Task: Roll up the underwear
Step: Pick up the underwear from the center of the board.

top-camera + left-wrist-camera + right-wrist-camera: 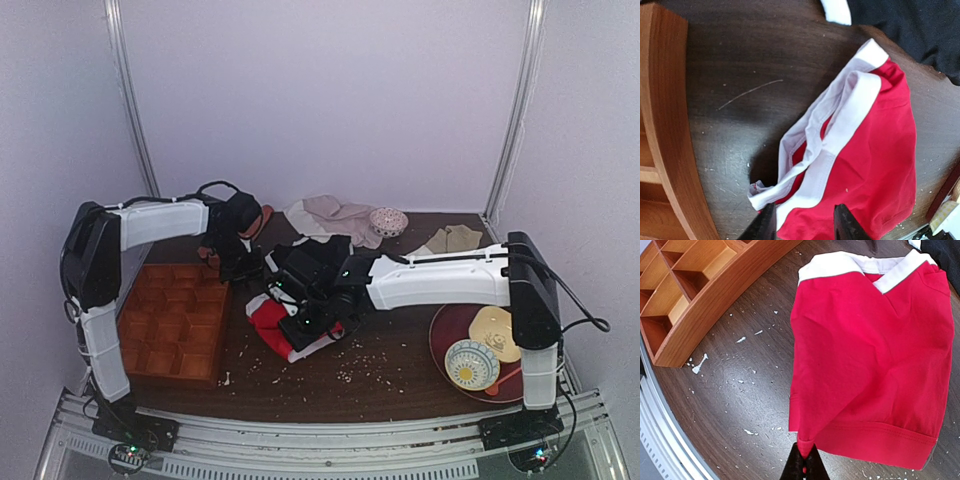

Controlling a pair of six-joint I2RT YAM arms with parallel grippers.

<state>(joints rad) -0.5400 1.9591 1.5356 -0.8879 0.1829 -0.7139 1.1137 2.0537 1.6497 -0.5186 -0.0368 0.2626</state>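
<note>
The right tool [804,459], its two dark fingers pressed together, pinches one bottom corner of the bright red fabric boxer briefs with a white waistband [865,360]. The hold looks thin, with only a small peak of cloth between the tips. A pull to start the roll could slip it free, or drag the whole garment along instead of turning the hem over.

The left tool [805,220] has its fingers spread over the loose, gaping waistband at the opposite end. Whether they touch the cloth cannot be told. Closing there, it might catch only one layer of the band, and the roll would likely come out lopsided.

The briefs lie near the middle of the dark brown wooden table [735,60], with soft folds rather than flat. They are just beside a wooden compartment tray [715,295] and near a black garment [910,30], which a wide sweep could snag.

The right arm stretches low across the table from the right, its wrist angled down at the hem. The left arm arches over the tray, its wrist pointing down at the waistband.
</note>
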